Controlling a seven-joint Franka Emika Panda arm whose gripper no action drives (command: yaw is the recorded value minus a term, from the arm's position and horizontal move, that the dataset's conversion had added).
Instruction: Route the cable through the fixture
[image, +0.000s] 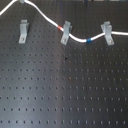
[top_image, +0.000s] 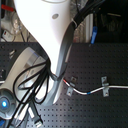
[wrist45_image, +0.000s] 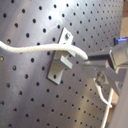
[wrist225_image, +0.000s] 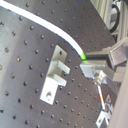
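The white cable (image: 47, 19) runs from the top left through the middle fixture (image: 65, 34) and the right fixture (image: 106, 32). Its red band (image: 61, 26) lies just before the middle one, and its blue band (image: 89, 40) lies between the two. The left fixture (image: 22, 31) stands empty, with the cable passing above it. In both wrist views my gripper (wrist45_image: 89, 59) (wrist225_image: 85, 61) is shut on the cable (wrist45_image: 30, 50) (wrist225_image: 50, 25) right beside a fixture (wrist45_image: 60, 62) (wrist225_image: 55, 75). The cord crosses close over its forked top. The arm (top_image: 50, 40) hides the gripper in the second exterior view.
The black perforated board (image: 65, 90) spreads wide below the fixtures. Black hoses (top_image: 30, 85) hang along the arm at the second exterior view's left. The cable (top_image: 115, 88) leaves toward the second exterior view's right edge. Another fixture (wrist225_image: 105, 117) shows beyond the fingers.
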